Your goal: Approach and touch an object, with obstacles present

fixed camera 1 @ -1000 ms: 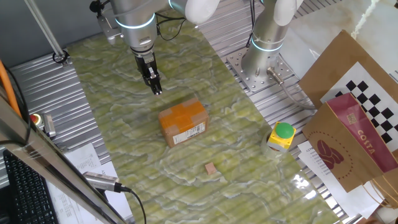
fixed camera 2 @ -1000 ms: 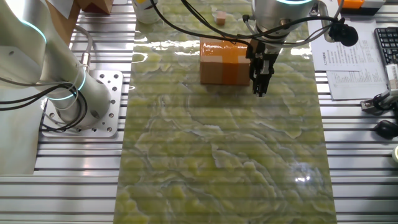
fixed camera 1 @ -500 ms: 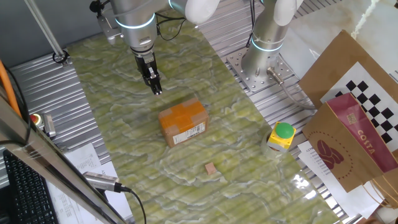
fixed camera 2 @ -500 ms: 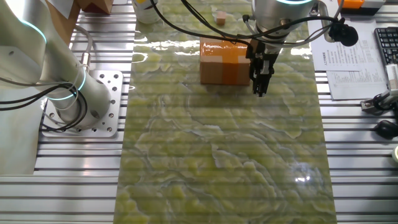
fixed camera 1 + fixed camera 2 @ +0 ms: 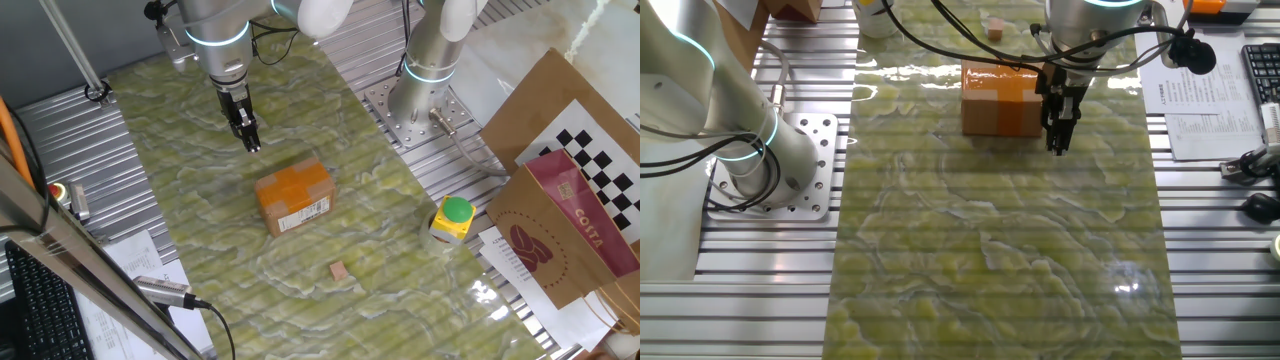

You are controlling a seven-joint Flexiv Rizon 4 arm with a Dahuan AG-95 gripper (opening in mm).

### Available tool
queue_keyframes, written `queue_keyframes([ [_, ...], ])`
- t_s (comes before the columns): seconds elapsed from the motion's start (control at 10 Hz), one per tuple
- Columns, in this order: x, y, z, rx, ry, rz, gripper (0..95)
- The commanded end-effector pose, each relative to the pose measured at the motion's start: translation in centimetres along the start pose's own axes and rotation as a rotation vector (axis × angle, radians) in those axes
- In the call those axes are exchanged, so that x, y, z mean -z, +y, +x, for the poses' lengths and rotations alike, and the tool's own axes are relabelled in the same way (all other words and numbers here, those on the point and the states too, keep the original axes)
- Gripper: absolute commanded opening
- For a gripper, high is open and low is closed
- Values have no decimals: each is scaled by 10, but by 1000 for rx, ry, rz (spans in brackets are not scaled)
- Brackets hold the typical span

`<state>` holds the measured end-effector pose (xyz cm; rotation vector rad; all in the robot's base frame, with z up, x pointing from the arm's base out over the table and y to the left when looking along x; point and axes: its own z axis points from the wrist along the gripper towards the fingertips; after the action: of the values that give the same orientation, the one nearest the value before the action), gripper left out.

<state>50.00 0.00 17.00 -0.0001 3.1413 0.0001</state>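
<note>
A brown cardboard box (image 5: 293, 197) with orange tape and a white label lies on the green marbled mat (image 5: 200, 240); it also shows in the other fixed view (image 5: 1001, 98). A small tan wooden block (image 5: 339, 270) lies on the mat beyond the box, and also shows at the far edge of the other view (image 5: 992, 29). My gripper (image 5: 253, 146) points down with its fingers together, empty, hovering above the mat a short way from the box's end. In the other fixed view the gripper (image 5: 1057, 148) hangs just right of the box.
A yellow unit with a green button (image 5: 452, 219) stands on the mat's right edge. Brown paper bags (image 5: 560, 220) and a checkerboard sheet are at the right. A second arm's base (image 5: 420, 95) is bolted beside the mat. Papers and a keyboard (image 5: 1262, 70) lie alongside.
</note>
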Motion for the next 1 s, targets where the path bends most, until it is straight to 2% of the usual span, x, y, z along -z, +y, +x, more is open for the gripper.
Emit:
queue_keyframes([
  [0.1, 0, 0, 0, 0, 0, 0, 950],
  [0.2, 0, 0, 0, 218, 6, -15, 0],
  [0.7, 0, 0, 0, 224, 10, -3, 0],
  [1.0, -6, -2, -2, 250, 16, 11, 0],
])
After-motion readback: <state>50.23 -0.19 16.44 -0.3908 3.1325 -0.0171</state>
